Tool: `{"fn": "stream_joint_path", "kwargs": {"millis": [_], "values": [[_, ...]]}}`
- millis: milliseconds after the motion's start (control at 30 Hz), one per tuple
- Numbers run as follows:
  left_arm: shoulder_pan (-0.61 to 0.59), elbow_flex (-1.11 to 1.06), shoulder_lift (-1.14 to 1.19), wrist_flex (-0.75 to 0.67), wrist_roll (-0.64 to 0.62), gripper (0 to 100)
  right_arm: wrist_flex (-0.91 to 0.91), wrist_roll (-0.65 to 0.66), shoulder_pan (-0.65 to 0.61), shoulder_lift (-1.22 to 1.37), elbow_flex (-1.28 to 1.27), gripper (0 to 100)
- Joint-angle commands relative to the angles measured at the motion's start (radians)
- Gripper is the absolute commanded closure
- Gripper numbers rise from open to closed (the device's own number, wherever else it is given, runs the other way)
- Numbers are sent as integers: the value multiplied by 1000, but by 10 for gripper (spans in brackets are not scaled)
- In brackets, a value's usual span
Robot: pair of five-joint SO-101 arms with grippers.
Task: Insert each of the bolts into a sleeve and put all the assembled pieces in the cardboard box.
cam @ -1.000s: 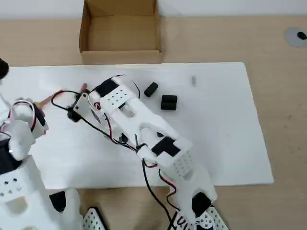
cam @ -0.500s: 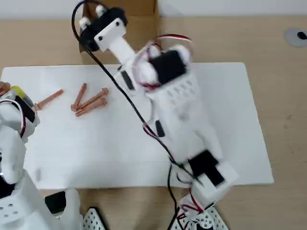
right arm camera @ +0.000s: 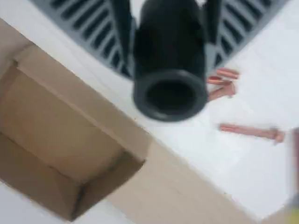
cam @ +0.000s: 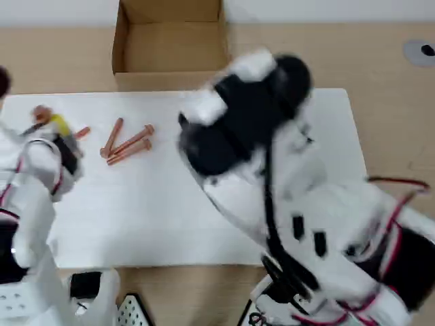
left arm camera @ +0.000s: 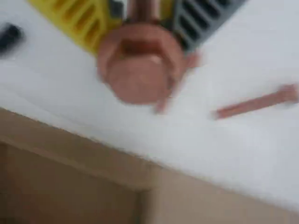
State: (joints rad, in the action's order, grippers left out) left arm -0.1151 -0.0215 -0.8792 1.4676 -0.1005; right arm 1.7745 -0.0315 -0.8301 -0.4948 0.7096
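Right gripper (right arm camera: pixel 170 21), clutching a sleeve (right arm camera: pixel 169 79), apparently backed off the box (cam: pixel 170 51); left gripper (left arm camera: pixel 140 9) grips a bolt (left arm camera: pixel 139 67).

One bolt (left arm camera: pixel 140 65) is gripped in the left end effector (left arm camera: pixel 140 18). Four more bolts (cam: pixel 113 136) lie beside it on one white mat (cam: pixel 170 204), making five. One black sleeve (right arm camera: pixel 170 60) sits gripped in the right end effector (right arm camera: pixel 170 28). One cardboard box (cam: pixel 170 80).
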Motion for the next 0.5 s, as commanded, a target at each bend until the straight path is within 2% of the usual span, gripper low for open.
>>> {"fn": "stream_joint_path", "kwargs": {"millis": [0,67,200,367,467], "values": [[143,81,-8,-94,-6,992,-26,-9,-22,-62,-186,987],[186,97,-8,-147,-6,992,-104,-49,-19,-122,-325,987],[235,126,-8,-222,-2,992,-371,-71,-18,-294,-682,987],[236,175,-8,-218,-5,993,-772,-71,-18,-573,-1188,987],[241,203,-38,-183,-6,993,-930,-71,-18,-710,-1409,988]]}}
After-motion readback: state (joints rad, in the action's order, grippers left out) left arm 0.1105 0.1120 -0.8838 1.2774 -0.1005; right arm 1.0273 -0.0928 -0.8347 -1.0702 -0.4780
